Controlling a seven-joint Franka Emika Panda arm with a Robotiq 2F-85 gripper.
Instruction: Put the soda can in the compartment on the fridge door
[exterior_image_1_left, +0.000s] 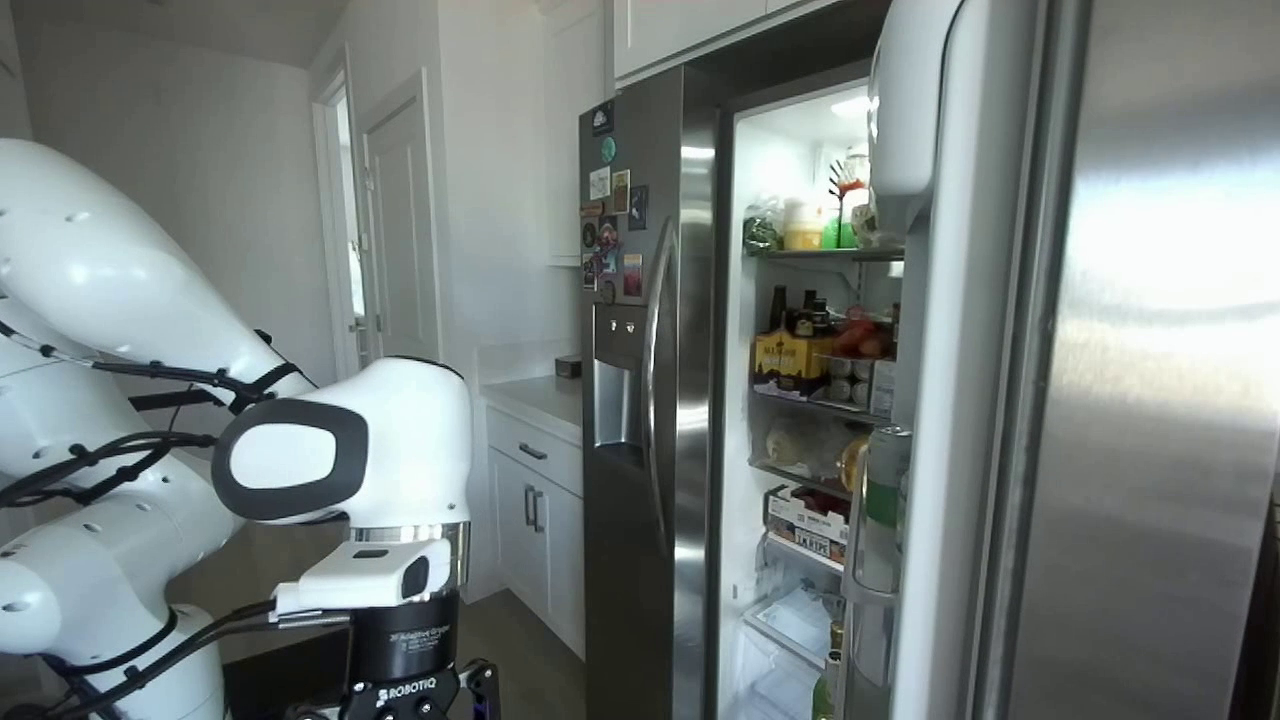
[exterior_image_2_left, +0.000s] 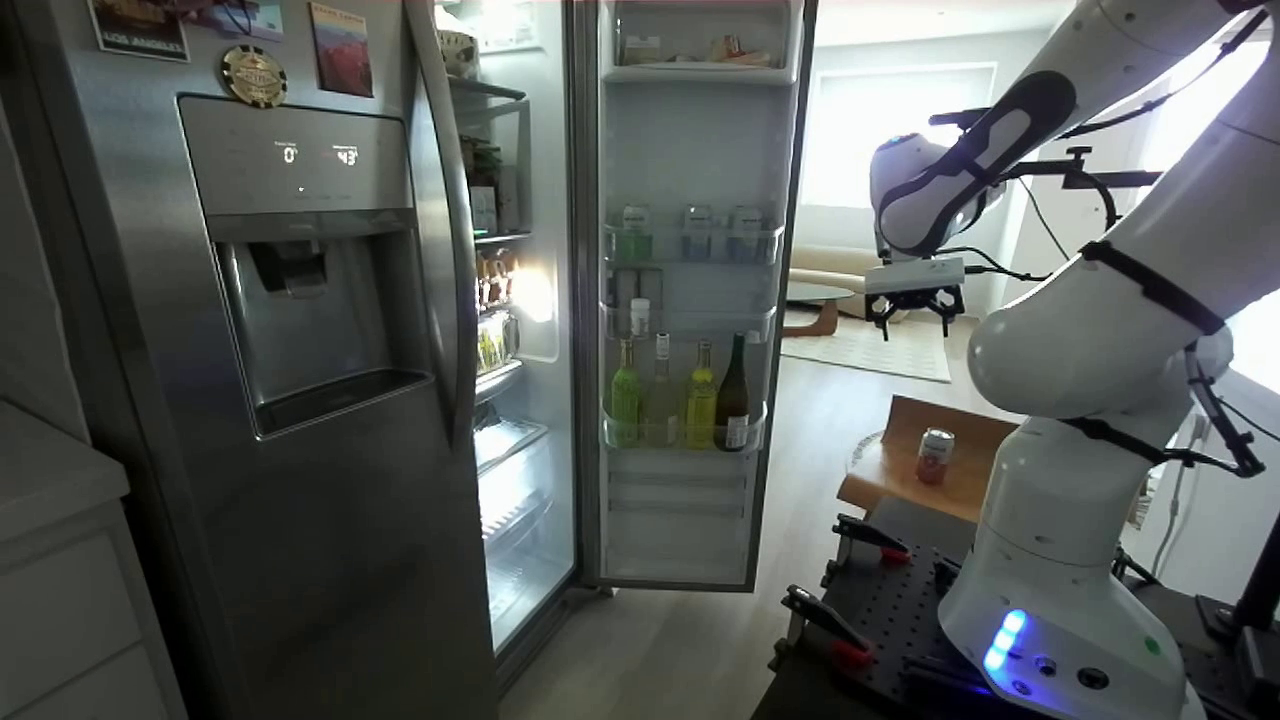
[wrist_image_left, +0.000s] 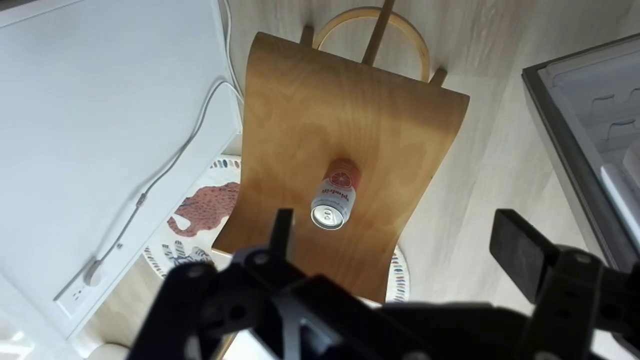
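One can (wrist_image_left: 338, 192) stands upright on the wooden chair, well below the parted, empty end effector (wrist_image_left: 393, 222); in the wrist view it sits left of the gap's middle, so descent likely needs a sideways shift first.

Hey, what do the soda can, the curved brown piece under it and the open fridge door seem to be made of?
Soda can: metal, probably aluminium; its bare top is shiny silver, its sides printed.
Curved brown piece: likely bent plywood, satin finish; wood grain shows.
Fridge door: outside seemingly brushed steel, grey with soft reflections; smooth white lining looks like plastic.
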